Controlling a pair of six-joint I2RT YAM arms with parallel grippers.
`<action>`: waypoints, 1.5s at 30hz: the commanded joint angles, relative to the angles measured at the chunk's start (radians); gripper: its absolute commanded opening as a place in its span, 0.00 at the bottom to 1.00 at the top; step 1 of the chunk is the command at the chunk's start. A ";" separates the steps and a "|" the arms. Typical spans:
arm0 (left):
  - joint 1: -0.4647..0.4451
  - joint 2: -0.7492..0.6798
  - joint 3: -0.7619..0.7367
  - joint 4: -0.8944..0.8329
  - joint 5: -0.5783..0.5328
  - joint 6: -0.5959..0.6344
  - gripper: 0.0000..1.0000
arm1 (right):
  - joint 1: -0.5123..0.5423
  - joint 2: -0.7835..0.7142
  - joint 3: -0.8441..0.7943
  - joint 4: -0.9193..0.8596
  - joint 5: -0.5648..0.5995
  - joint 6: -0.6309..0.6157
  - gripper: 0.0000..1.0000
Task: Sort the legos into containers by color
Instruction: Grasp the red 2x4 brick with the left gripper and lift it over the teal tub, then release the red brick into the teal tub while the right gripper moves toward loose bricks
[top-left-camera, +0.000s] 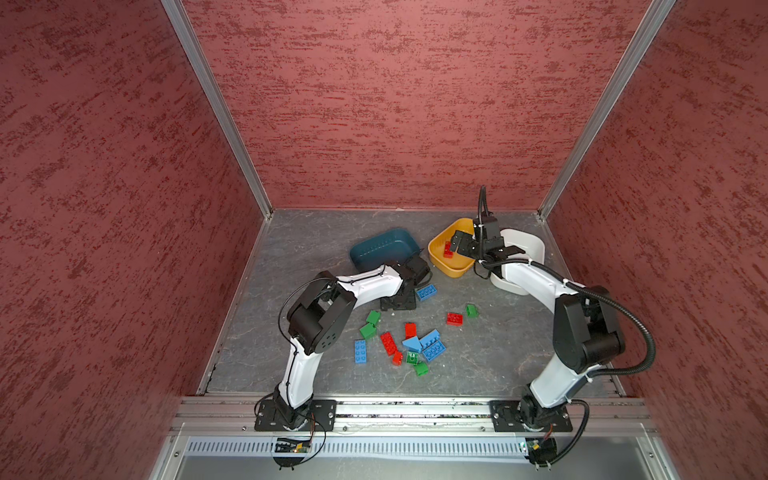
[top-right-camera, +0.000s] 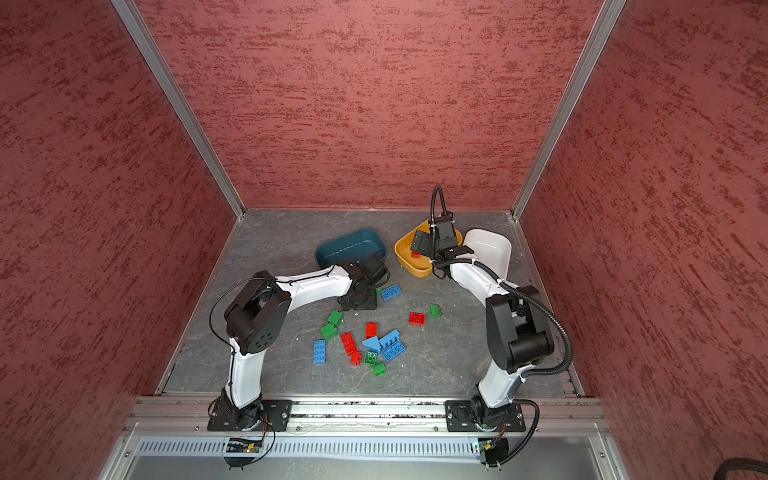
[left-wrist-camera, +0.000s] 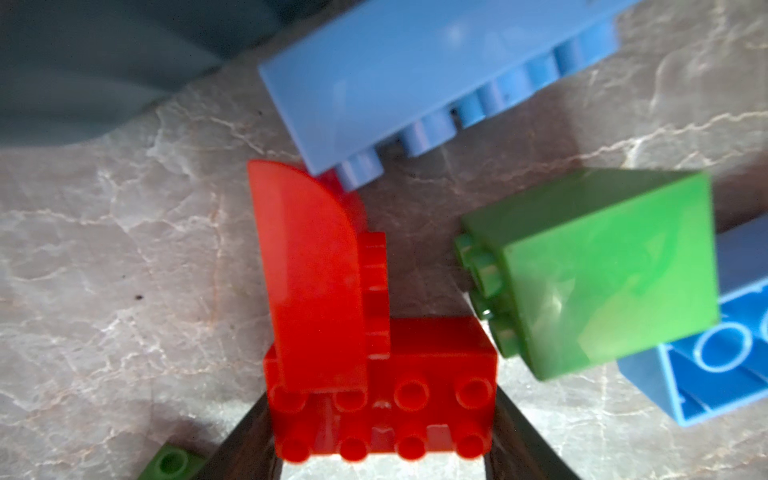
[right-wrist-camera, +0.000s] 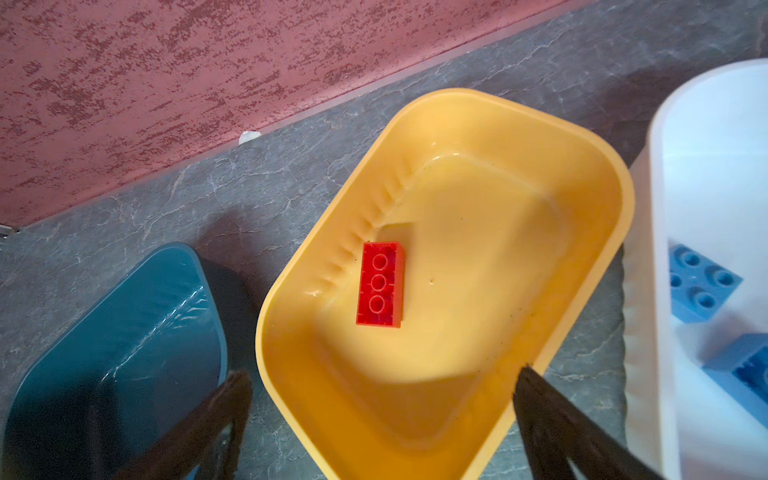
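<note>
Three tubs now: a teal tub (top-left-camera: 382, 245), a yellow tub (top-left-camera: 454, 271), a white tub (top-left-camera: 528, 243). One red brick (right-wrist-camera: 380, 284) in yellow, two light-blue bricks (right-wrist-camera: 702, 289) in white.

Right end effector (right-wrist-camera: 384, 372) aloft, fingers (right-wrist-camera: 552, 415) spread

Robot lab test cell. Grey marbled desk (top-left-camera: 498, 365) enclosed by red textured wall panels (top-left-camera: 395, 104) framed in aluminium profiles (top-left-camera: 217, 108). Left arm (top-left-camera: 365, 284), right arm (top-left-camera: 532, 280) bolted to rail (top-left-camera: 415, 411) along near desk edge; slotted cable duct (top-left-camera: 395, 448) mounted below.
</note>
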 joint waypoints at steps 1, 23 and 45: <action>-0.006 -0.069 -0.046 0.032 -0.048 0.004 0.22 | -0.003 -0.050 -0.018 -0.003 0.038 -0.008 0.99; 0.122 -0.177 0.113 0.234 -0.104 0.211 0.00 | -0.003 -0.090 -0.049 0.000 0.023 0.009 0.99; 0.317 0.145 0.452 0.138 0.071 0.240 0.28 | -0.002 -0.110 -0.089 -0.028 -0.030 -0.010 0.99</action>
